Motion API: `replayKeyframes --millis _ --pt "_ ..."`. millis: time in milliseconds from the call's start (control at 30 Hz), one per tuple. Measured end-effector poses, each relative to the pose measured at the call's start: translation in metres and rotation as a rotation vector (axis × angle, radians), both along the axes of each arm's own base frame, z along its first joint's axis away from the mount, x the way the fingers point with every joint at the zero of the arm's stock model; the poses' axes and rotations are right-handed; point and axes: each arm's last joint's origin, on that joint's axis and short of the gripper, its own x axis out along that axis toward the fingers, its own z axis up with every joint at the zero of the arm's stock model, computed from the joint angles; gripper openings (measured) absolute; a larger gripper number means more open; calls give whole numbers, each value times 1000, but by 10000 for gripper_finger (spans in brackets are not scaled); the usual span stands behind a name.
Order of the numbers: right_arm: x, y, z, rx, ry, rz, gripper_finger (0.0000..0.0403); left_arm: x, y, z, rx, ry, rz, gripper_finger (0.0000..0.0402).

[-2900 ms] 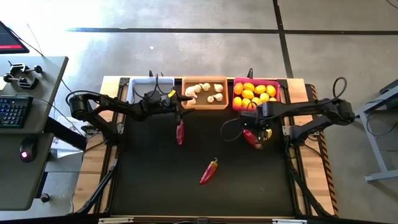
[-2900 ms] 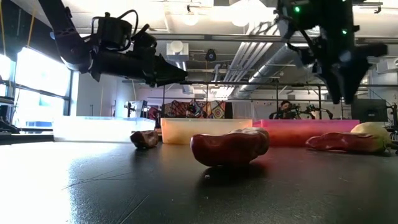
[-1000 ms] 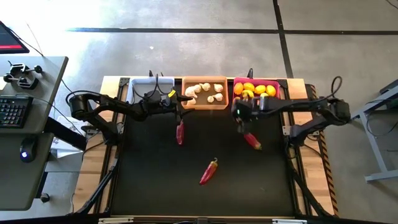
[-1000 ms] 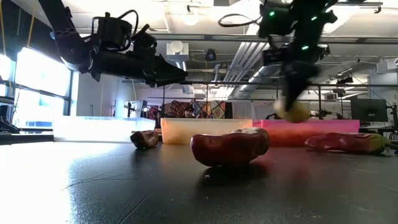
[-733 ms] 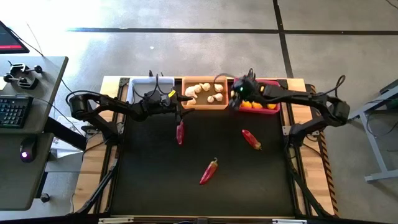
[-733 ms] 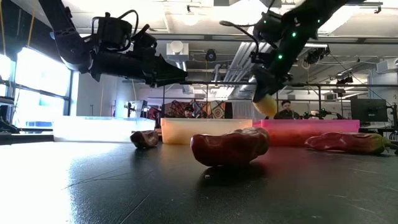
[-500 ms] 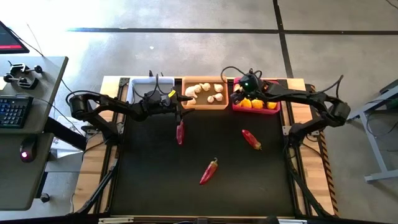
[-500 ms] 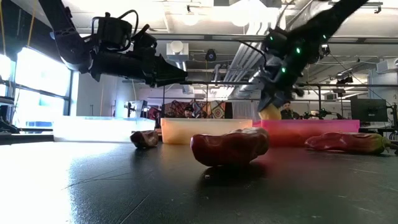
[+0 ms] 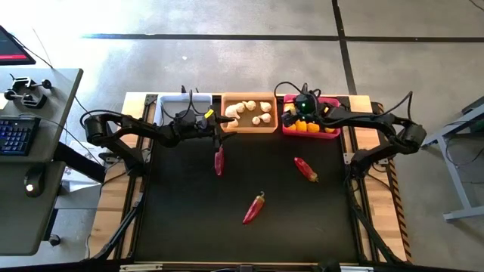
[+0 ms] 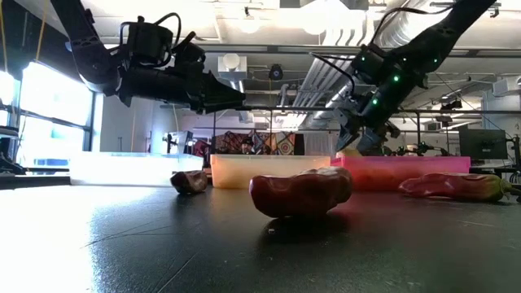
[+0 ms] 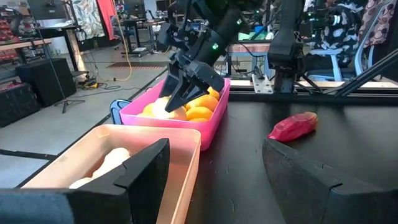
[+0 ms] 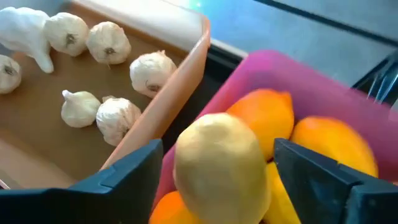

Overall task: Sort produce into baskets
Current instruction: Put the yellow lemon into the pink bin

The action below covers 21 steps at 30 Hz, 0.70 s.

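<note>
The right gripper [image 9: 296, 115] hangs over the magenta basket [image 9: 331, 133], jaws spread either side of a pale lemon [image 12: 219, 163] resting on the pile, apparently released. Lemons look firm, light, waxy: best gripped across the belly. The left gripper [image 9: 215, 126], jaws open, waits above a chili pepper [image 9: 218, 160] on the desk [image 9: 181, 211].

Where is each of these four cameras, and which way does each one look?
High view: overhead, straight down on the table; both arms show.
Low view: at tabletop height, level past a chili pepper; both arms show above.
Left wrist view: over its own fingers toward the pink basket.
Right wrist view: between its fingers, down at a lemon.
All four show the pink basket.
</note>
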Motion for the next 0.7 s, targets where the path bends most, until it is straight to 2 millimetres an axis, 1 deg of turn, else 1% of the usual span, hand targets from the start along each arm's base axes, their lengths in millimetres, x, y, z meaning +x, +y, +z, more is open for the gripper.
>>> replayKeyframes --millis 67,167,233,300,333,400,467,567,600,633,700 --pt "2 -2 6 -23 25 32 308 0 0 0 0 0 0 241" --pt "7 -2 18 -37 41 55 313 0 0 0 0 0 0 241" --pt "9 -1 25 -41 55 72 308 0 0 0 0 0 0 241" --pt "11 1 26 -72 96 54 288 0 0 0 0 0 0 241" --pt "10 2 26 -89 126 33 271 0 0 0 0 0 0 241" --pt "9 3 24 -123 175 1 224 0 0 0 0 0 0 241" --pt "7 5 19 -126 191 -8 160 0 0 0 0 0 0 241" --pt "5 7 12 -113 190 15 51 0 0 0 0 0 1 241" --pt "5 7 10 -110 187 21 27 0 0 0 0 0 0 241" --pt "4 8 8 -111 188 24 15 0 0 0 0 0 0 241" --pt "4 8 6 -112 178 20 23 0 0 0 0 0 0 241"
